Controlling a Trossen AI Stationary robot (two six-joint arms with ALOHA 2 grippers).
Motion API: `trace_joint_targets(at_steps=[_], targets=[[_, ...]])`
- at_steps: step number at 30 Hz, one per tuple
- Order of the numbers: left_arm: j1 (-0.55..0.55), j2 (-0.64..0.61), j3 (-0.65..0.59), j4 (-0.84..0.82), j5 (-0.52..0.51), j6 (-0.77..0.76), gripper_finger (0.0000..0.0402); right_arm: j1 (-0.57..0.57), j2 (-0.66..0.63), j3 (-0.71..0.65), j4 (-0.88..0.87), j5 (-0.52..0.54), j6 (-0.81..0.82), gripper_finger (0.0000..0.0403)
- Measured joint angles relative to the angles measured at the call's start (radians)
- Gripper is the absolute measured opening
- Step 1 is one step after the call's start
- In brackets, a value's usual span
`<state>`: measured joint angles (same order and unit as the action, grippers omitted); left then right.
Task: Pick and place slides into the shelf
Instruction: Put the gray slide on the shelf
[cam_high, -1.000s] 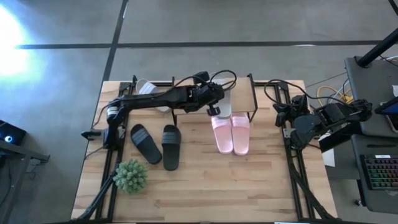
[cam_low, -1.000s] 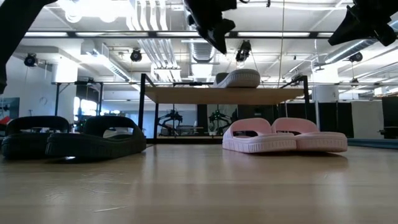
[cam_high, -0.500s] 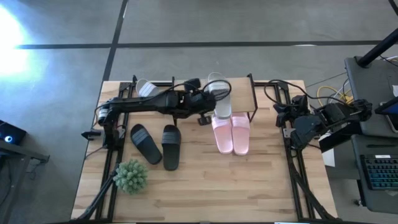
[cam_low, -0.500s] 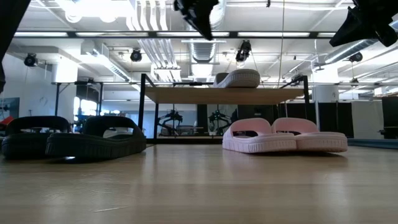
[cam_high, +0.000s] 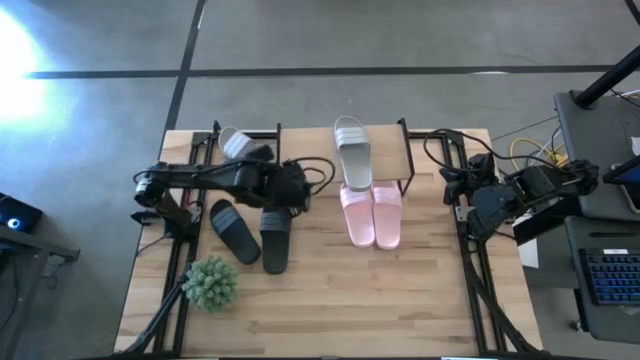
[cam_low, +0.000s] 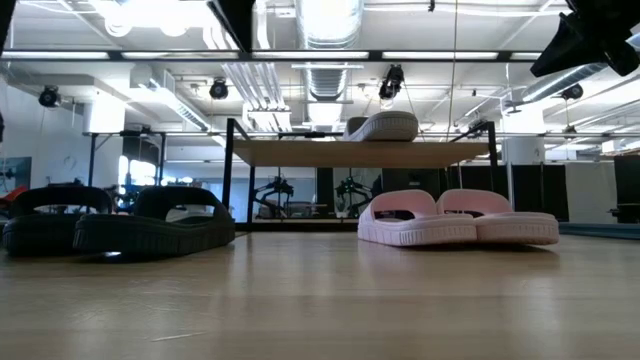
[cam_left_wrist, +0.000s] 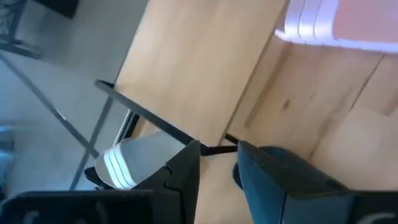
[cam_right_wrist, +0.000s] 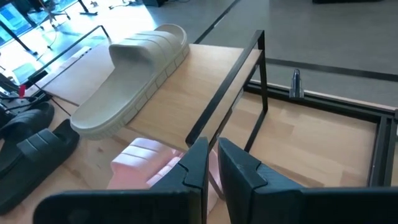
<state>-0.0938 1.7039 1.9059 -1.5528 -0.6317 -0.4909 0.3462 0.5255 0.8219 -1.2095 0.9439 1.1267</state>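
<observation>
Counting slides: two pink (cam_high: 372, 215), two black (cam_high: 252, 232), two grey (cam_high: 352, 162).

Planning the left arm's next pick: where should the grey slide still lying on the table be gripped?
Grip the grey slide across its wide strap, coming from above. It lies flat beside the shelf, and the raised strap gives the left gripper something to close on.

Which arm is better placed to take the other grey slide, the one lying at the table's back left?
Left. The left gripper hangs near the second grey slide, while the right gripper waits at the table's right edge, beyond the shelf.
</observation>
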Motion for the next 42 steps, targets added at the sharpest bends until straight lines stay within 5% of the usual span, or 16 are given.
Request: trace_joint_targets(at_steps=[8,12,19,23,27,35,42], targets=[[0.033,-0.187,-0.240,-0.012,-0.048,-0.588,0.0093,0.000,0.001,-0.002,0.000,-0.001,0.015,0.0028],[0.072,-0.315,-0.397,0.137,-0.055,-0.679,0.0093,0.000,0.001,-0.008,0.000,0.000,0.017,0.0028],[0.264,-0.504,-0.670,0.377,0.017,-0.485,0.0093,0.000,0.001,-0.026,-0.009,0.000,0.018,0.0028],[0.395,-0.519,-0.789,0.430,0.136,-0.216,0.0093,0.000,0.001,-0.028,-0.010,0.000,0.018,0.0028],[0.462,-0.481,-0.868,0.494,0.143,0.045,0.0093,0.000,0.001,-0.028,-0.011,0.000,0.026,0.0028],[0.591,-0.415,-1.006,0.757,0.131,0.133,0.0093,0.000,0.000,-0.029,-0.016,0.000,0.052,0.0028],[0.723,-0.349,-1.021,0.786,0.125,0.142,0.0093,0.000,0.000,-0.029,-0.019,0.000,0.075,0.0028]])
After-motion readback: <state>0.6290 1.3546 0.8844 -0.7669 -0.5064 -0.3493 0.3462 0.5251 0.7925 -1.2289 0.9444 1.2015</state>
